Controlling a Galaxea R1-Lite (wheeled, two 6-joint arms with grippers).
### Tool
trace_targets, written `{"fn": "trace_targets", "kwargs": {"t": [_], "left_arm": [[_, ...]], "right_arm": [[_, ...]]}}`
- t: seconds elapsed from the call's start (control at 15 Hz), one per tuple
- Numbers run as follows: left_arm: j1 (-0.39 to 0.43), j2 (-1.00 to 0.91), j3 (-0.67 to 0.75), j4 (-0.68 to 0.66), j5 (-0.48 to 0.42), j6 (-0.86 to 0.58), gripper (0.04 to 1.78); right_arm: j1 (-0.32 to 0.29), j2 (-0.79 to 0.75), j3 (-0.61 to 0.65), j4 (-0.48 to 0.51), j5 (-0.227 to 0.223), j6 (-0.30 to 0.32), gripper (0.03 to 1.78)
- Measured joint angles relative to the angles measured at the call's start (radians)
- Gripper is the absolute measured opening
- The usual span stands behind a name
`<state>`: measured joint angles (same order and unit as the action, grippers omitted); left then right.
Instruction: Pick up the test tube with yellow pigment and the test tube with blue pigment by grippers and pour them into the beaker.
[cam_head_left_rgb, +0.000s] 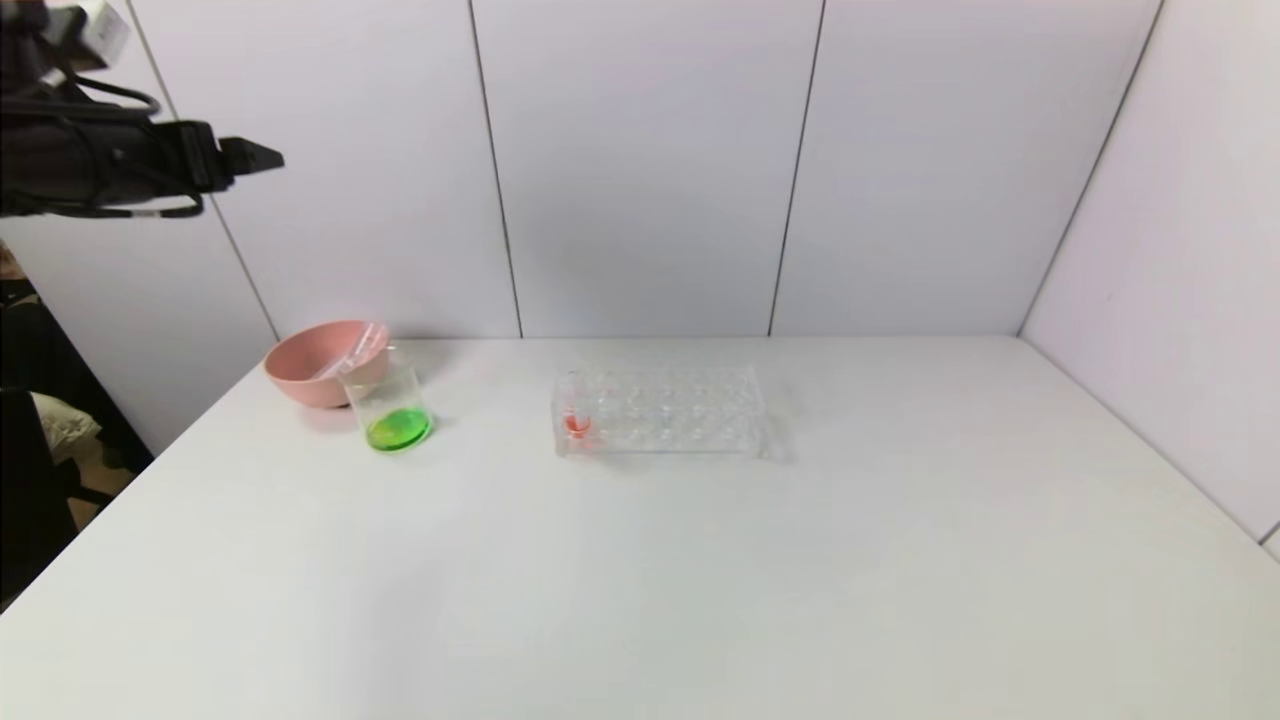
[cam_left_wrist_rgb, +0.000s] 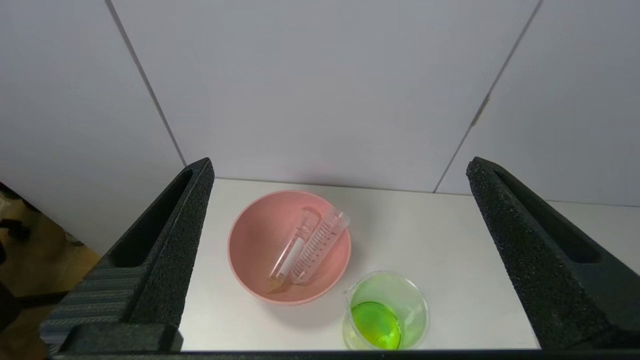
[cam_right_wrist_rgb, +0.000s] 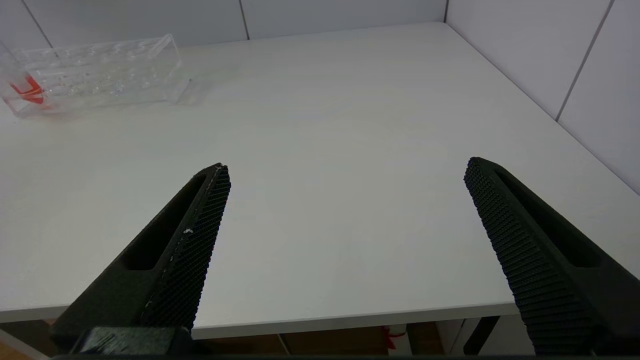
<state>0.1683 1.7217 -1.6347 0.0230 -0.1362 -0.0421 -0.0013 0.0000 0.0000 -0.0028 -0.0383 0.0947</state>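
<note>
Left pincer (cam_left_wrist_rgb: 340, 170) hangs high above the pink bowl (cam_left_wrist_rgb: 250, 260), fingers spread wide, grasping nothing. Two emptied test tubes lie side by side in the pink bowl: one (cam_left_wrist_rgb: 295, 245) with a yellowish tip, one (cam_left_wrist_rgb: 320, 245) graduated. The beaker (cam_left_wrist_rgb: 387, 312), just beside the pink bowl, holds green liquid. Right pincer (cam_right_wrist_rgb: 345, 175) is released, low over the table (cam_right_wrist_rgb: 320, 150).

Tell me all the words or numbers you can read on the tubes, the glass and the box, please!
No text can be read.
Test tube in the pink bowl: black scale marks only, no readable numbers.
Second tube beside it: no readable text.
Beaker with green liquid: no legible markings.
Clear tube rack: no label seen.
</note>
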Motion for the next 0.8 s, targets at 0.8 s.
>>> {"fn": "trace_targets", "kwargs": {"t": [0.8], "left_arm": [[-0.145,-1.187,0.478,0.537,-0.167,0.176,1.76]], "right_arm": [[0.0,0.0,0.0,0.0,0.0,0.0,1.71]]}}
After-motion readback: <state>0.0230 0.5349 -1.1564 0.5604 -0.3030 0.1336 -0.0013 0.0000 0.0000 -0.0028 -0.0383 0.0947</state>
